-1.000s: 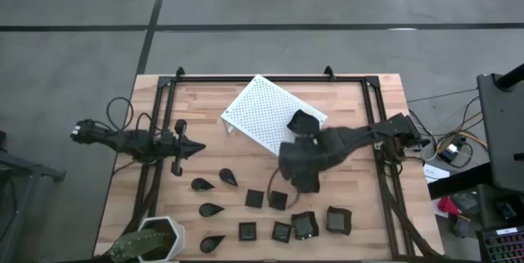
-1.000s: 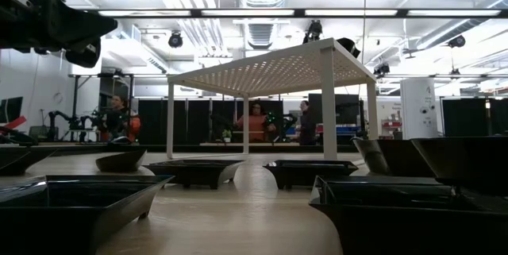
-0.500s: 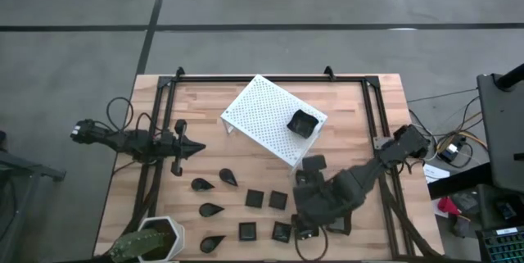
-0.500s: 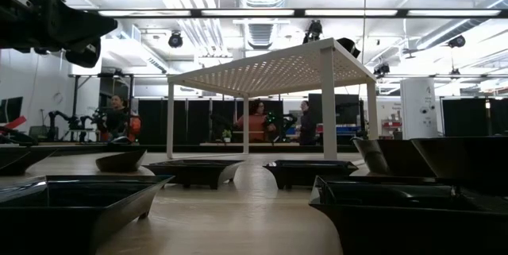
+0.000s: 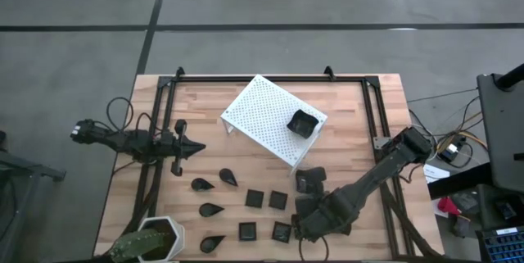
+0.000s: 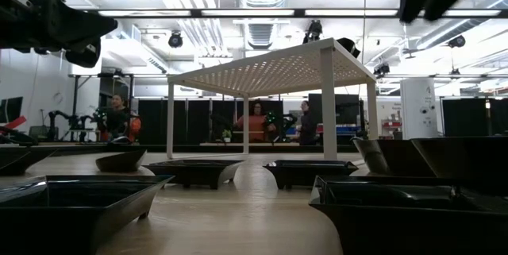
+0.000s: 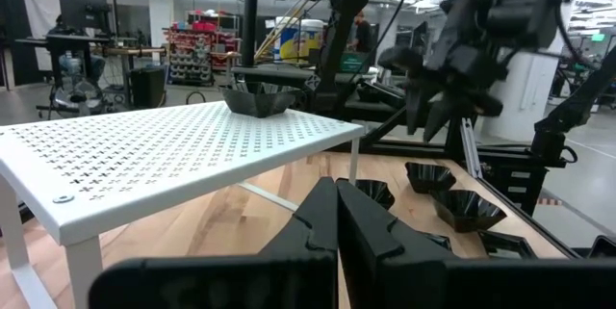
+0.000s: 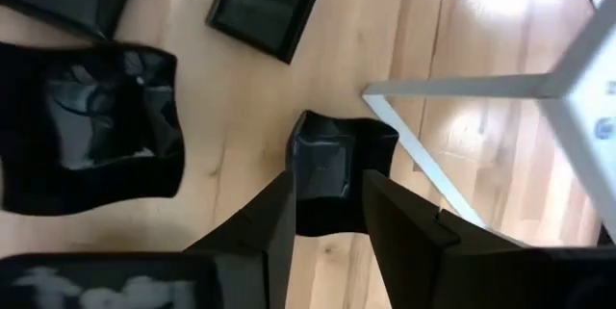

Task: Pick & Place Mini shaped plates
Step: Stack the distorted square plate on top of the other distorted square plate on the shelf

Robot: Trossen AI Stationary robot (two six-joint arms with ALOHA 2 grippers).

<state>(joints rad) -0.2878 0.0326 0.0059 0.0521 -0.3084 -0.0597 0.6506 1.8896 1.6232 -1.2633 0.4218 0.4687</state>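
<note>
Right gripper (image 8: 322, 208) jaws stand apart, holding nothing, above a wavy-rimmed square plate (image 8: 337, 169) near the rack's leg. Left gripper (image 7: 337, 215) jaws pressed together, empty, parked at the table's left side. One wavy plate (image 5: 303, 123) sits on top of the white perforated rack (image 5: 262, 115). Remaining black plates lie on the wooden table (image 5: 205, 91) in front of the rack: teardrops (image 5: 202, 184) at left, small squares (image 5: 255, 199) in the middle.
</note>
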